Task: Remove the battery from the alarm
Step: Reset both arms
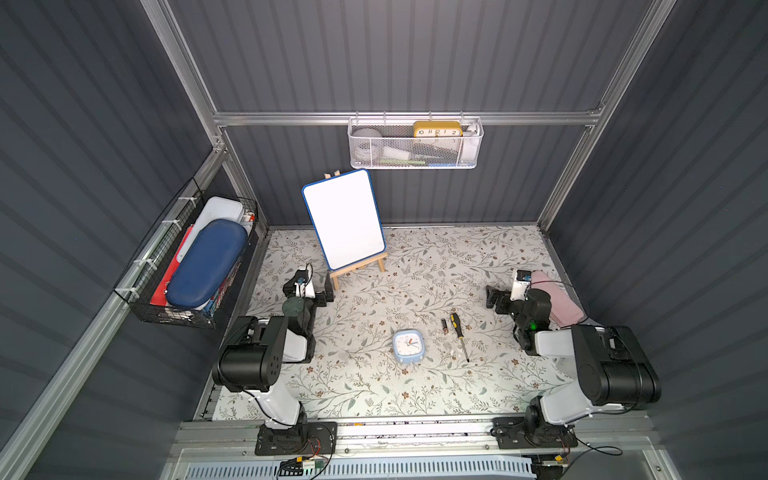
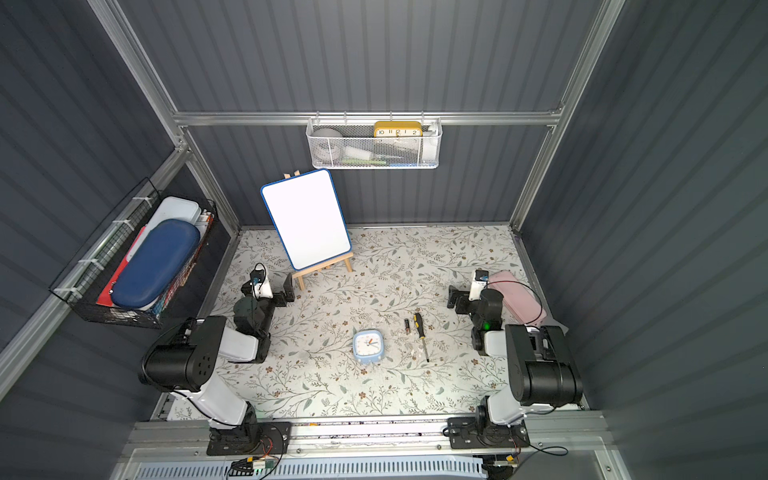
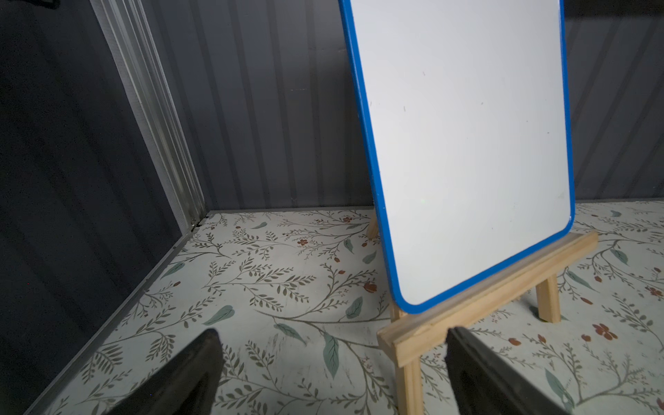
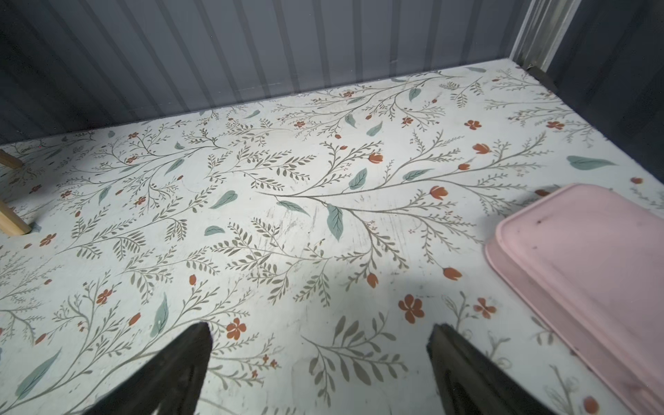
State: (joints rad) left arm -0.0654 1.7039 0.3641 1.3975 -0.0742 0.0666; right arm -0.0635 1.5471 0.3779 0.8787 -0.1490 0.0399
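The battery (image 1: 444, 324) lies loose on the floral table, just beside the screwdriver (image 1: 459, 335) and near the light-blue alarm (image 1: 409, 346), which lies dial up. It is probably light, stiff and smooth, so it may roll; grip it across the middle. Left gripper (image 3: 332, 373) and right gripper (image 4: 319, 370) both stand wide open and empty
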